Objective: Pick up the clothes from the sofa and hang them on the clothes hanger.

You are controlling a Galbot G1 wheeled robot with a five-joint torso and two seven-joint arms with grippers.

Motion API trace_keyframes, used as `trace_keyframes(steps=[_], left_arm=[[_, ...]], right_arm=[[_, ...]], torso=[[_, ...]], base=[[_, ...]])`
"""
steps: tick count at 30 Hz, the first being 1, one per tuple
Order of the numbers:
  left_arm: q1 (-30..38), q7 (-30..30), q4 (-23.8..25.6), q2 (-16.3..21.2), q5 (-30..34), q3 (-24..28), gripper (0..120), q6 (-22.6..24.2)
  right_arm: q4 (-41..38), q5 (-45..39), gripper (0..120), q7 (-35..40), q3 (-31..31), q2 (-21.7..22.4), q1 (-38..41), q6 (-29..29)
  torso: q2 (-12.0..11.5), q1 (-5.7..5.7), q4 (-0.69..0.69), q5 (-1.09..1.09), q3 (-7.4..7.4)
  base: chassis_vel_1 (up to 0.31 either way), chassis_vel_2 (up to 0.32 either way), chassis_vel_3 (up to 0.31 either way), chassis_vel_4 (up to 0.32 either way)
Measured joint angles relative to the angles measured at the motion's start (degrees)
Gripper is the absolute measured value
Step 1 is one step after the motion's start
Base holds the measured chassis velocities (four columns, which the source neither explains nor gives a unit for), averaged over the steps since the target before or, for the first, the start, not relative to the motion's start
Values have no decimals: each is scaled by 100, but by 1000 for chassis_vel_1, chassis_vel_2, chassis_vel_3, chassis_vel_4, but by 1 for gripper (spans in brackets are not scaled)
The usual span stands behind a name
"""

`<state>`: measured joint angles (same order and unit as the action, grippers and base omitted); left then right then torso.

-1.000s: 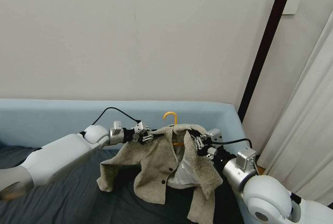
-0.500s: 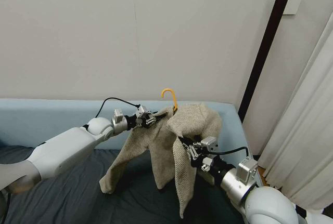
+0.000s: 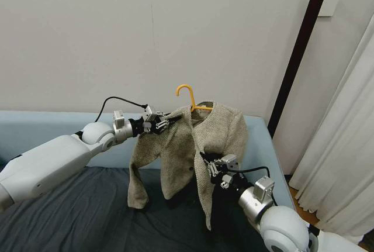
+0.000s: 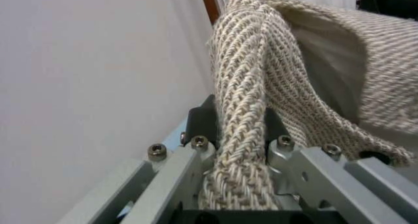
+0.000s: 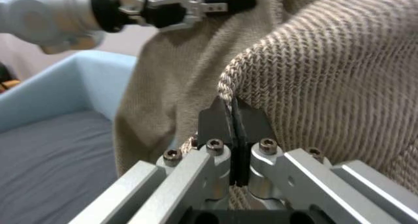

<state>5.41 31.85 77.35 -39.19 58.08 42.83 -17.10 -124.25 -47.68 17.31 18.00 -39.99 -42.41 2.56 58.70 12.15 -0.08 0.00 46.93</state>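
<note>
Cardigan, a beige knit one, hangs in the air between the two grippers. It is above the pale blue sofa, which lies below and behind them both. A dark rack post stands well off beyond the right gripper, on the side away from the left one. The cardigan's shoulders sit on an orange hanger, whose hook rises just above and beside the left gripper. That gripper reaches in from the robot's left and is clenched on a thick fold of the cardigan at the shoulder. In the left wrist view the knit is squeezed between its two fingers; whether the hanger's arm is caught inside the fold cannot be told. Lower down, on the other side, the right gripper grasps the cardigan's front edge, its fingertips pressed flat together on the knit.
</note>
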Motion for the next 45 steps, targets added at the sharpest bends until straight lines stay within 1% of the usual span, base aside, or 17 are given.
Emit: trace_keyframes(steps=[9, 15, 19, 21, 23, 25, 27, 29, 30, 31, 33, 35, 38, 40, 41, 42, 45], left_arm=[[-406, -152, 160, 39, -103, -424, 9, 0], [-499, -153, 290, 163, -112, -547, 9, 0], [-553, -135, 471, 364, -139, -613, 9, -27], [-563, -128, 500, 396, -160, -626, 9, -32], [-599, -124, 541, 452, -184, -680, 9, -44], [-634, -124, 561, 484, -203, -729, 9, -51], [-740, -121, 597, 552, -262, -858, 9, -80], [-850, -117, 628, 593, -299, -959, 9, -100], [-850, -117, 628, 593, -299, -959, 9, -100], [-918, -117, 662, 621, -318, -1015, 9, -105], [-984, -117, 704, 642, -352, -1058, 9, -117], [-1003, -116, 721, 640, -373, -1062, 9, -120], [-1027, -111, 776, 618, -405, -1062, 9, -126], [-1053, -114, 829, 624, -409, -1066, 9, -127], [-1053, -114, 829, 624, -409, -1066, 9, -127], [-1087, -118, 901, 650, -418, -1076, 9, -128], [-1126, -128, 969, 685, -423, -1087, 9, -128]], right_arm=[[-80, 349, 0, -190, 114, 127, 28, -78], [-57, 492, 0, -216, 112, 187, -83, -84], [17, 558, 20, -112, 13, 203, -183, -77], [22, 573, 24, -40, -19, 205, -187, -33], [23, 597, 34, 131, -93, 223, -195, 95], [20, 622, 37, 213, -134, 237, -206, 150], [-17, 675, 49, 352, -208, 281, -226, 253], [-75, 679, 55, 474, -243, 304, -221, 325], [-75, 679, 55, 474, -243, 304, -221, 325], [-89, 671, 60, 572, -265, 304, -180, 377], [-73, 616, 70, 728, -309, 279, -74, 454], [-35, 546, 72, 857, -341, 264, 9, 522], [76, 173, 88, 1134, -414, 218, 256, 644], [139, -103, 94, 1261, -417, 161, 395, 713], [139, -103, 94, 1261, -417, 161, 395, 713], [219, -365, 98, 1407, -381, 62, 537, 812], [301, -497, 99, 1484, -313, -36, 638, 857]], torso=[[0, 0, -1, -1, 1], [0, 0, -1, 0, 1], [0, 0, 0, 0, 0], [0, 0, 0, 0, 0], [0, 0, 0, 0, 0], [0, 0, -1, 0, 0], [0, 0, -1, 0, 1], [0, 0, -1, 0, 0], [0, 0, -1, 0, 0], [0, 0, -1, 0, 0], [0, 0, 0, 0, 1], [0, 0, 1, 0, 1], [0, 0, -2, -1, 1], [0, 0, -2, 0, 1], [0, 0, -2, 0, 1], [0, 0, -1, -1, 1], [0, 0, 0, 0, 1]], base=[[0, 0, 0, 0], [0, 0, 0, 0], [0, 0, 0, 0], [0, 0, 0, 0], [0, 0, 0, 0], [0, 0, 0, 0], [0, 0, 0, 0], [0, 0, 0, 0], [0, 0, 0, 0], [0, 0, 0, 0], [0, 0, 0, 0], [0, 0, 0, 0], [0, 0, 0, 0], [0, 0, 0, 0], [0, 0, 0, 0], [0, 0, 0, 0], [0, 0, 0, 0]])
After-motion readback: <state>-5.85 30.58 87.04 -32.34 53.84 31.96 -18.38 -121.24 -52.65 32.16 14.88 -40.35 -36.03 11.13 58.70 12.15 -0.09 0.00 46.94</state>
